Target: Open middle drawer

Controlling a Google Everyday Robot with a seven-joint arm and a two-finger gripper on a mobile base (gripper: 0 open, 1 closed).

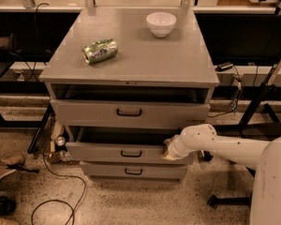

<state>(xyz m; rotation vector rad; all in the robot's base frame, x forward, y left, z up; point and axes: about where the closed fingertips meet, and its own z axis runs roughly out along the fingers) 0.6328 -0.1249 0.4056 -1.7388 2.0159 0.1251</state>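
Note:
The middle drawer (107, 151) is the second of three in a grey metal cabinet (131, 64). Its low front panel with a small black pull handle (131, 153) stands out past the bottom drawer (133, 171), with a dark gap above it. My gripper (168, 150) is at the right end of the middle drawer's front, at its top edge, on the white arm (225, 146) that comes in from the right. The top drawer (129, 112), taller-fronted with a wider handle, also stands slightly out.
A green crushed can (100, 50) lies on the cabinet top at the left, a white bowl (161, 23) at the back. Cables (61, 191) and clutter lie on the speckled floor at the left. Black stand legs (257, 107) rise at the right.

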